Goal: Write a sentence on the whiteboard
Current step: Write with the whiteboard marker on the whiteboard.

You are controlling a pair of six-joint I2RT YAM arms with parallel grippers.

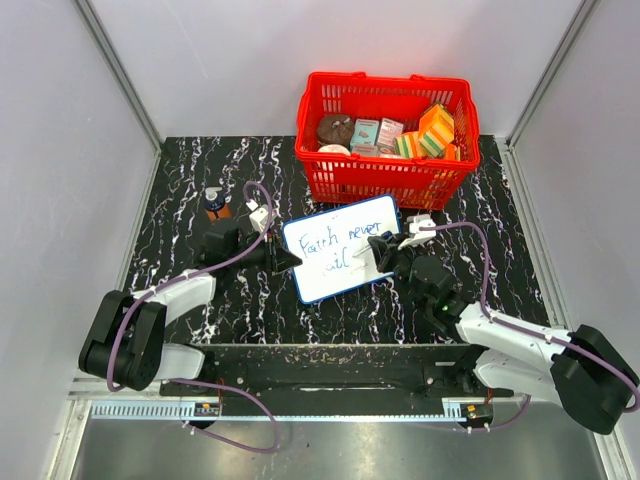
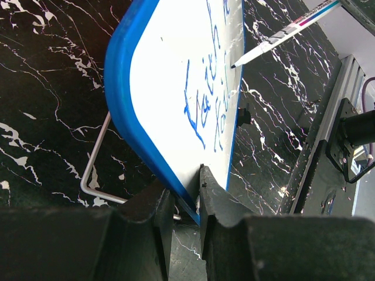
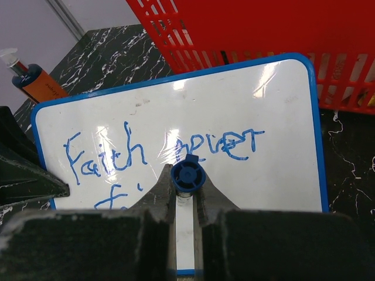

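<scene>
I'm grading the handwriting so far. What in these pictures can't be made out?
- Second line of the sentence: right wrist view, hidden behind the right gripper and the marker; top view, too small.
- Whether the marker tip touches the whiteboard: left wrist view, angle too steep to tell.
- Labels on the basket contents: top view, too small.

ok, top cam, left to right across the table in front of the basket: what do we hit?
bottle → left tool → whiteboard, its left edge clamped by that tool → right tool, holding the marker
</scene>
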